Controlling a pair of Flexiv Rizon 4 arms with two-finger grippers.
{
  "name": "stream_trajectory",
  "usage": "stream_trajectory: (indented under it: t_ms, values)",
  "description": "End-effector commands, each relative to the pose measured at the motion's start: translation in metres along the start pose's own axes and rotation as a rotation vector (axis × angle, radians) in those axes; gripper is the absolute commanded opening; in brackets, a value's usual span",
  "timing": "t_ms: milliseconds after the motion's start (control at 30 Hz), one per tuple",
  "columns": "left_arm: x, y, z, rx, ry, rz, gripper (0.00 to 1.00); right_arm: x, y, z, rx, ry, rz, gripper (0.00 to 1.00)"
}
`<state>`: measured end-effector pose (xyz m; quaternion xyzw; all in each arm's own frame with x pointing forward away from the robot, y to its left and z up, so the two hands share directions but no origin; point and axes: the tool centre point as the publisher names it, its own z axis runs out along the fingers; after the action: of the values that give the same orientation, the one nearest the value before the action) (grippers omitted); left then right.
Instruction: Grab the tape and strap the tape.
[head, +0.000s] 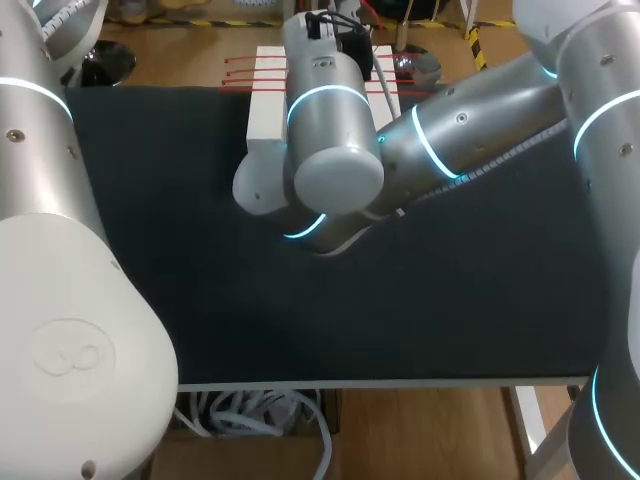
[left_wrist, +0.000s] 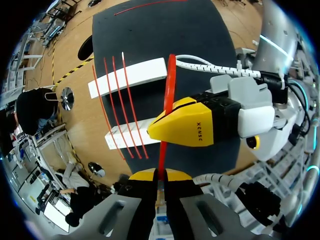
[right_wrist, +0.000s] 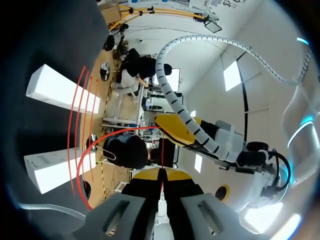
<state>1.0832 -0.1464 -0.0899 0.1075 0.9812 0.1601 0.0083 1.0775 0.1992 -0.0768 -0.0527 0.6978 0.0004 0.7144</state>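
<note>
Two grippers clamped on one red tape

Left gripper (left_wrist: 160, 176): fingers clenched on a thin red tape (left_wrist: 170, 85), which passes up from between the yellow tips. In the left wrist view the tape runs ahead of this gripper, taut and nearly straight, above the dark surface (left_wrist: 165, 30).

Right gripper (right_wrist: 161, 175): fingers likewise closed on the same tape, seen as a fine red line between its tips. In the right wrist view the tape goes on ahead of the tips, then bends away in a long loose curve towards the white blocks. The two grippers sit close together, one just ahead of the other in each wrist view.

Beyond the grippers: two long white blocks, the left (left_wrist: 129, 77) and the right (left_wrist: 125, 136), lie parallel and apart at the surface edge. Four red strips (left_wrist: 114, 100) lie across both blocks, bridging the gap between them.

Head view: the right arm (head: 470, 125) reaches past the middle and hides both grippers; the left arm (head: 50, 250) fills the left side.
</note>
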Motion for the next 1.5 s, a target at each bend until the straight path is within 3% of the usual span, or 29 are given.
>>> stream_trajectory:
  t_ms: [33,1500]
  values:
    - [0.0,0.0,-0.001,-0.001,0.002,0.002,0.0,-0.003,0.0,0.002,-0.004,0.006,-0.003,0.0]
    - [0.0,0.0,-0.001,-0.001,0.002,0.002,0.0,-0.006,0.014,0.008,-0.028,0.005,-0.011,0.0]
